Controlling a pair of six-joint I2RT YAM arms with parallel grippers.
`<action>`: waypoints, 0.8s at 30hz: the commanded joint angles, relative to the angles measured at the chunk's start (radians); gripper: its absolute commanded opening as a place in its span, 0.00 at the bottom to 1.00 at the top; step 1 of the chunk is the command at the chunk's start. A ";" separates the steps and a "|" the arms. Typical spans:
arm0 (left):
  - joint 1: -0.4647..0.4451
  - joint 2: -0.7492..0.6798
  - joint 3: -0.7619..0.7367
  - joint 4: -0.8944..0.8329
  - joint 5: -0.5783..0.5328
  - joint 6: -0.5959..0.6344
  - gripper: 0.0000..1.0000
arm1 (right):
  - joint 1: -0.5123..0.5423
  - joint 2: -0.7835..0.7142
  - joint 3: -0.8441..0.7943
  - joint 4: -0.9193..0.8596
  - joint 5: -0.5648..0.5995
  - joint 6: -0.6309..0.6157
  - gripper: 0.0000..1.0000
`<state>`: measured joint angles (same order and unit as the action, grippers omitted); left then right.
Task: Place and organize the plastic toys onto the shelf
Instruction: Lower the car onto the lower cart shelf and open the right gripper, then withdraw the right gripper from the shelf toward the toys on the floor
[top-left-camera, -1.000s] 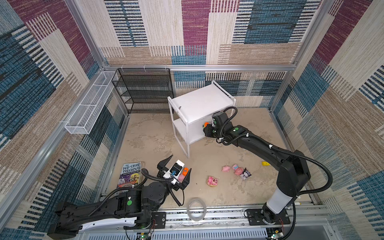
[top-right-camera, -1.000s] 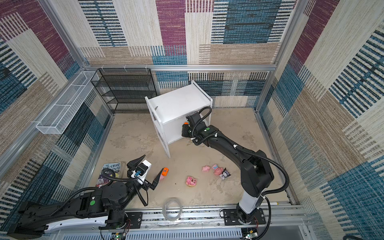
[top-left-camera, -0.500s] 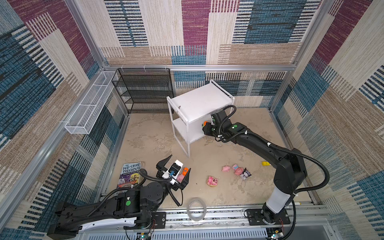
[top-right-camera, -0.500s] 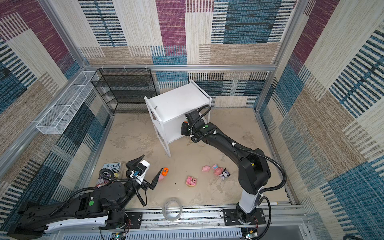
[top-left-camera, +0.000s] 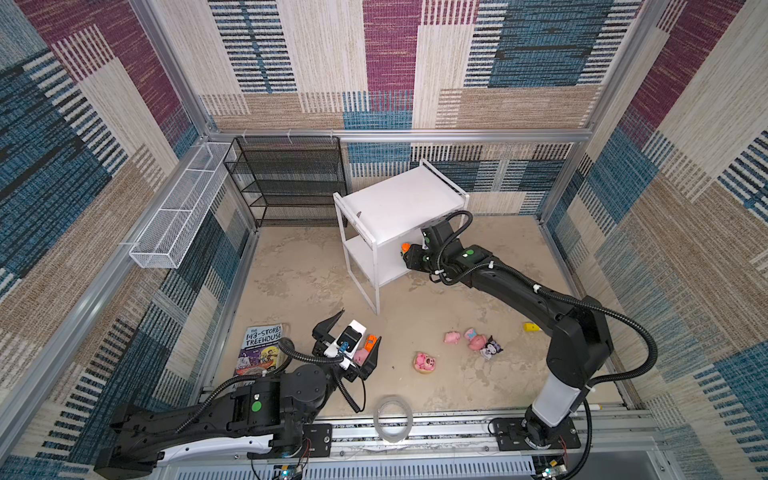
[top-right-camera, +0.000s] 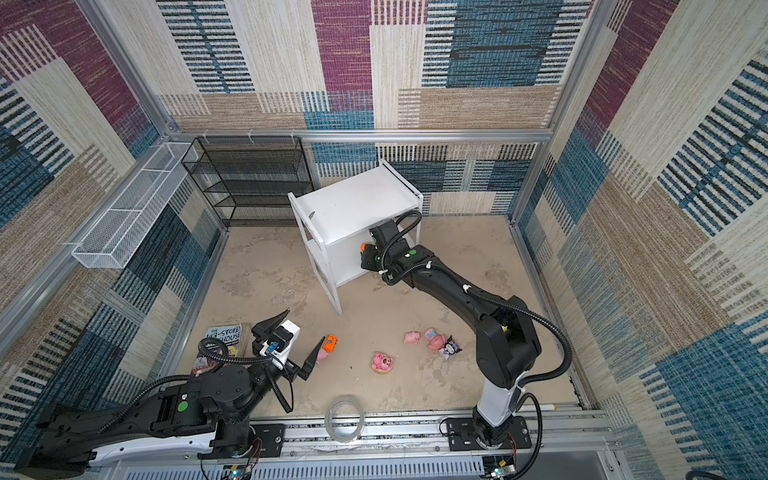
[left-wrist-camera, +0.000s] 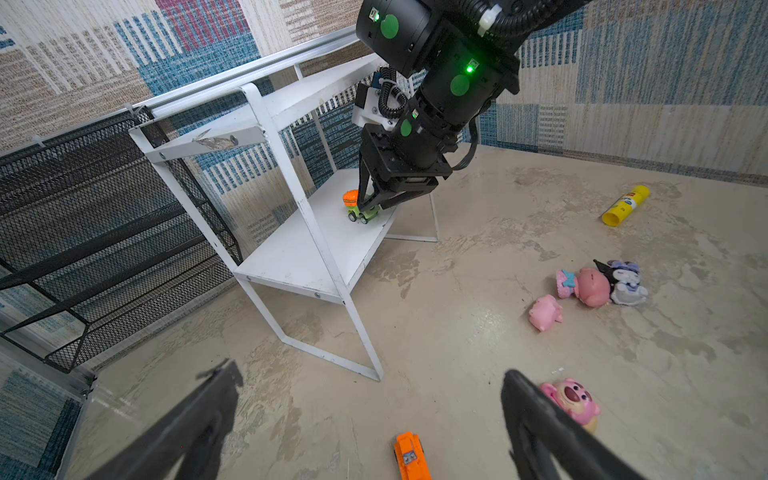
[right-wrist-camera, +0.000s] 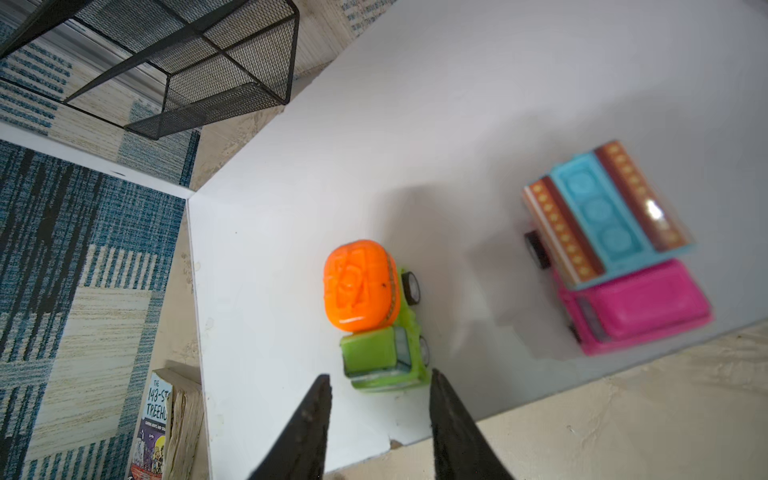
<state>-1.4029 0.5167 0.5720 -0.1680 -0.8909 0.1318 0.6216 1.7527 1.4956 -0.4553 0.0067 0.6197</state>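
The right gripper (right-wrist-camera: 379, 376), fingers narrowly parted and gripping nothing, hovers at the green-orange car (right-wrist-camera: 374, 316) on the shelf (right-wrist-camera: 457, 104) lower board, beside the pink car (right-wrist-camera: 636, 307). The left gripper (left-wrist-camera: 370, 370) gapes wide; a pink pig (top-left-camera: 451, 337) lies at the shelf's 5 o'clock

Our right arm (top-left-camera: 511, 286) reaches about as far toward the shelf (top-left-camera: 399, 203) as a second ago, its wrist still near the lower board. We see the right pincer (right-wrist-camera: 380, 374) now standing with jaws a shade wider than the cab of the green-orange car (right-wrist-camera: 374, 316), which rests on its wheels on that board.
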 joint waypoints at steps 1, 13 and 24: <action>0.001 0.001 -0.003 0.035 -0.014 0.012 0.99 | 0.003 -0.019 -0.019 0.080 -0.014 -0.003 0.44; 0.001 0.009 0.002 0.039 -0.005 0.018 0.99 | 0.004 -0.087 -0.109 0.124 -0.005 -0.012 0.51; 0.001 0.031 0.014 0.041 -0.005 0.024 0.99 | 0.004 -0.200 -0.258 0.196 -0.013 -0.064 0.43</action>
<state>-1.4029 0.5488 0.5743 -0.1600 -0.8879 0.1421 0.6266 1.5898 1.2816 -0.3328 -0.0059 0.5907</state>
